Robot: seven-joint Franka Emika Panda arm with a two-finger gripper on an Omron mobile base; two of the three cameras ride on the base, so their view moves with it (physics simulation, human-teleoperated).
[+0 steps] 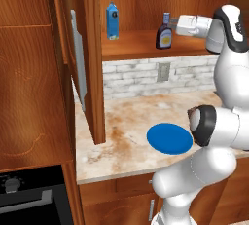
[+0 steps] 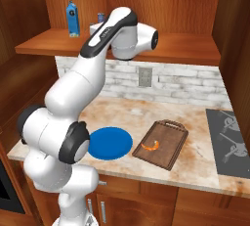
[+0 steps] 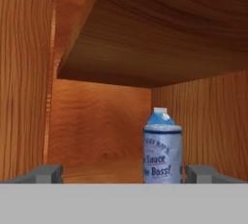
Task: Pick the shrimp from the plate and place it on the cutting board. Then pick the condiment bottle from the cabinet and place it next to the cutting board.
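A: On the cabinet shelf [image 1: 146,41]: condiment bottle [image 1: 164,35], upright, dark body, pale cap, light label. Blue carton [image 1: 112,21] well to its left, also upright.

B: Claw [image 1: 173,24] position?

A: Level with the bottle's neck, just beside it on the right in the left base view. Fingers [image 3: 46,173] spread wide in the hand view, bottle between them, no contact visible. Released, nothing grasped.

B: Cabinet door [image 1: 90,58]?

A: Swung open, long grey handle [image 1: 78,58] facing outward.

B: Status below, on the counter [image 2: 195,117]?

A: Shrimp [image 2: 151,146] lying on the cutting board [image 2: 163,143], near the board's middle. Blue plate [image 2: 111,143] just left of the board, bare, not touching it.
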